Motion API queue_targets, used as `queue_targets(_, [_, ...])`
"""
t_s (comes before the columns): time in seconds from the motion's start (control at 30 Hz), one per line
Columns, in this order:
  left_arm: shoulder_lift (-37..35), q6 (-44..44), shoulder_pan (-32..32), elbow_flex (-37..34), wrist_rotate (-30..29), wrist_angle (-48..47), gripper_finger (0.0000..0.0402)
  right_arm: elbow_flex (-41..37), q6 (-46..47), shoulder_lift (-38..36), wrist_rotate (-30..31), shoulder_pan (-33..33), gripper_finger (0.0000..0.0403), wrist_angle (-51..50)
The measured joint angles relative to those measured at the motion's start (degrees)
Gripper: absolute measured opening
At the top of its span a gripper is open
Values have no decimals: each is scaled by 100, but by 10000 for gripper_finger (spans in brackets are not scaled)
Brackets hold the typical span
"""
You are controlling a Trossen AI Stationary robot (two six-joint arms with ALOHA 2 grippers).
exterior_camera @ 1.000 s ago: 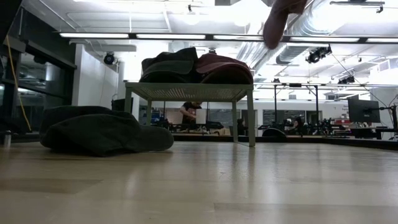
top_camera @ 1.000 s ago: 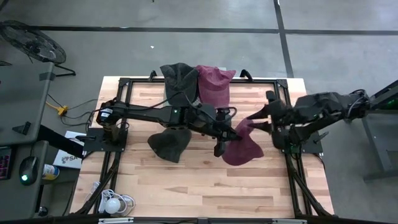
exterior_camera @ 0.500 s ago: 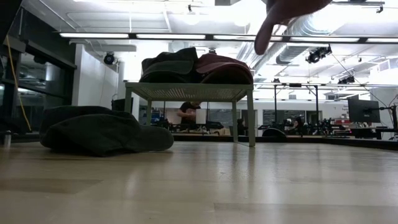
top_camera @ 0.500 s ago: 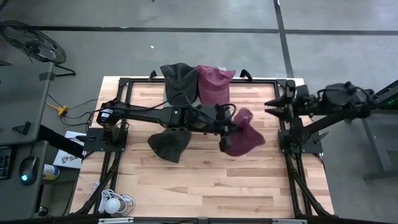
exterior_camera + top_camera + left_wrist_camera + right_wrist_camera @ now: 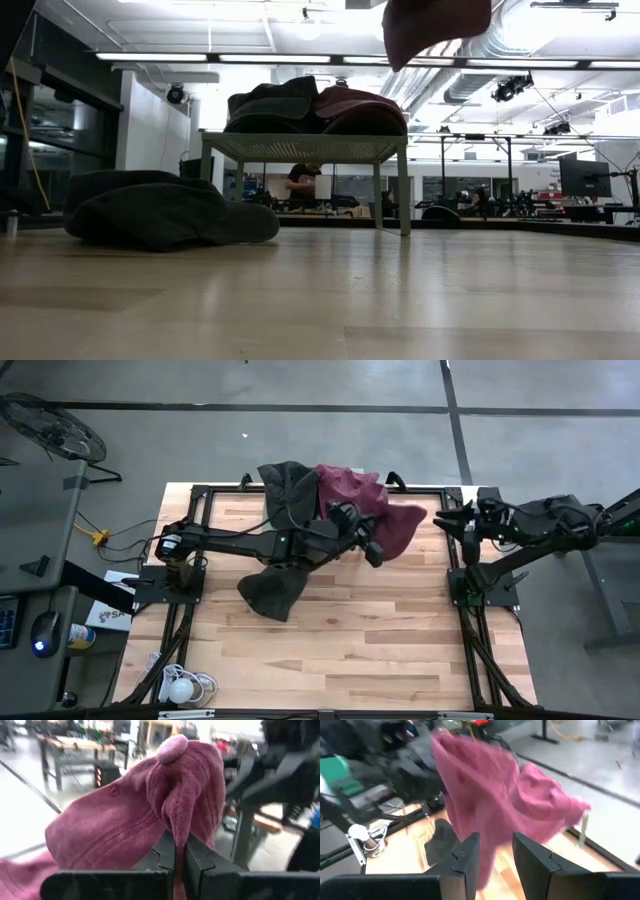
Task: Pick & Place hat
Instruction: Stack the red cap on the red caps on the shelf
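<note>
Wooden plank tabletop (image 5: 330,650) in a workshop hall, no readable writing; left gripper (image 5: 371,550) fingers are pinching the maroon hat (image 5: 400,528) aloft near the rack (image 5: 300,147), right gripper (image 5: 452,524) fingers standing parted, empty.

A maroon corduroy hat (image 5: 398,528), with a button on its crown, hangs crumpled and lifted off the table, a fold of its cloth pinched between the closed fingers of the left gripper (image 5: 372,548).
</note>
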Motion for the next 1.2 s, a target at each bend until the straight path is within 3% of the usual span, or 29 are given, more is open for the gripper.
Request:
queue_targets(0.17, [-7,467,0,2,-260,662,4,0,325,67,-112,0,108,-352])
queue_targets(0.43, [-7,1213,0,7,-99,1176,4,0,227,256,9,0,117,-349])
queue_targets(0.87, [-116,1240,-2,9,203,1253,4,0,-48,535,106,2,240,-22])
queue_targets(1.2, [-264,1221,-7,11,519,1212,4,0,-595,731,-176,2,232,619])
